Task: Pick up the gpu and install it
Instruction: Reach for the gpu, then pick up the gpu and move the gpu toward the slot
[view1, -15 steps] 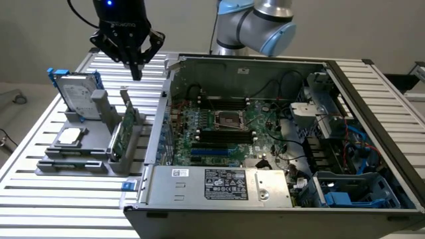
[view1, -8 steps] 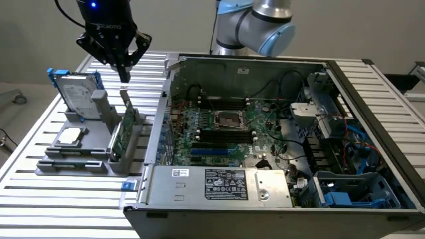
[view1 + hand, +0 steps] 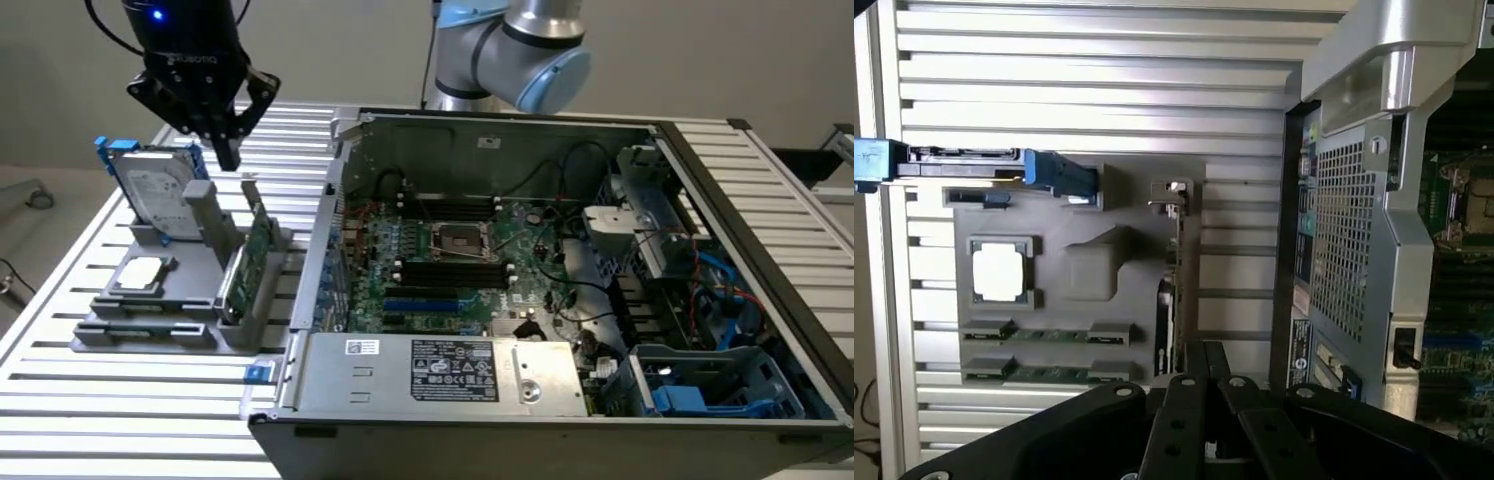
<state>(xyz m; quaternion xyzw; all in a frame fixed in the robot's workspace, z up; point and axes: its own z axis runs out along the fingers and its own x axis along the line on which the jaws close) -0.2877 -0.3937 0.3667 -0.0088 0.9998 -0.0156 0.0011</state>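
The gpu [image 3: 251,258] is a thin green card standing on edge in a slot of the grey parts holder [image 3: 147,335], at the exterior view's left. From the wrist it is seen edge-on [image 3: 1172,300], with its silver bracket [image 3: 1170,195] at one end. My gripper [image 3: 227,152] hangs above the holder's far end, clear of the card and a little beyond its bracket end. Its black fingers [image 3: 1194,372] meet at the tips and hold nothing.
The holder also carries a silver hard drive in a blue frame [image 3: 158,195], a square processor [image 3: 999,270] and two memory sticks [image 3: 1044,336]. The open computer case [image 3: 334,200] with its green motherboard [image 3: 454,260] lies close beside the holder. Slatted metal table [image 3: 80,400] underneath.
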